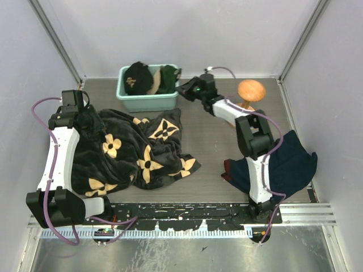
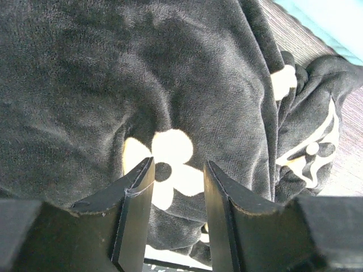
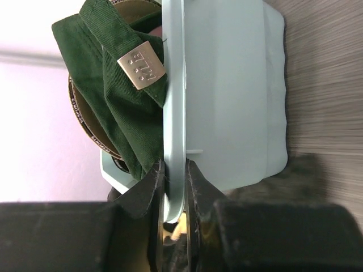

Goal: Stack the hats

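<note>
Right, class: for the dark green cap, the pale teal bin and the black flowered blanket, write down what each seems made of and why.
The dark green cap looks like matte cotton twill: fine diagonal lines show. The bin is probably plastic: smooth, softly glossy, moulded rim. The blanket seems plush fleece: fuzzy nap, soft folds.

Plain white walls [image 1: 170, 34], grey wood-grain tabletop [image 1: 204, 141], metal rail [image 1: 306, 212]

Caps [image 1: 138, 77] two, bin [image 1: 148, 102] one, blanket [image 1: 139, 148] one, navy cloth [image 1: 292, 164] one.
</note>
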Tool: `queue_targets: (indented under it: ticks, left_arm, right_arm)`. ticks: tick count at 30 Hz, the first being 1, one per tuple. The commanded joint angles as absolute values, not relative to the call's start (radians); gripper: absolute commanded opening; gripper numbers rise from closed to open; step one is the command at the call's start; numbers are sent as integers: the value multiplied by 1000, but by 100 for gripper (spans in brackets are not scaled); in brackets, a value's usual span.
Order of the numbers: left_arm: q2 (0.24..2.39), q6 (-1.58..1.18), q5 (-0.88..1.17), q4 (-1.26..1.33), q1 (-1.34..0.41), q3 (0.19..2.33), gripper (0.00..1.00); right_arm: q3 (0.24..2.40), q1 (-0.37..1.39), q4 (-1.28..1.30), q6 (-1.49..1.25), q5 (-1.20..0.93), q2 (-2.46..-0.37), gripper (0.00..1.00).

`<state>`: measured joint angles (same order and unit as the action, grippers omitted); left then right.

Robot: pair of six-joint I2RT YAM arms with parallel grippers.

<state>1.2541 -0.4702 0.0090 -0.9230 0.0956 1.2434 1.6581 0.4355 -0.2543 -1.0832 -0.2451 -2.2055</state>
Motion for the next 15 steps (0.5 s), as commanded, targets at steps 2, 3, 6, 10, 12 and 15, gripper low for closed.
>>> queue_targets:
  ticks: [2, 3, 6, 10, 12, 15]
  left_arm:
    - [1262, -478, 61, -878, 97, 1228, 47]
    - [1262, -482, 69, -871, 97, 1225, 47]
    - [1300, -497, 103, -859, 96, 1215, 45]
    - [1302, -519, 132, -854, 90, 1192, 45]
    - [1294, -522, 132, -856, 80, 1183, 44]
    - [1279, -531, 130, -872, 62, 1173, 44]
  right_arm:
    - [1472, 316, -303, -984, -131, -1956, 1]
    - [1441, 304, -302, -975, -121, -1932, 1]
    - [1394, 280, -275, -928, -88, -1889, 1]
    - [1392, 275, -238, -884, -45, -1874, 6]
    - [1402, 270, -212, -866, -23, -1874, 17]
    - [1419, 270, -178, -833, 0, -1877, 36]
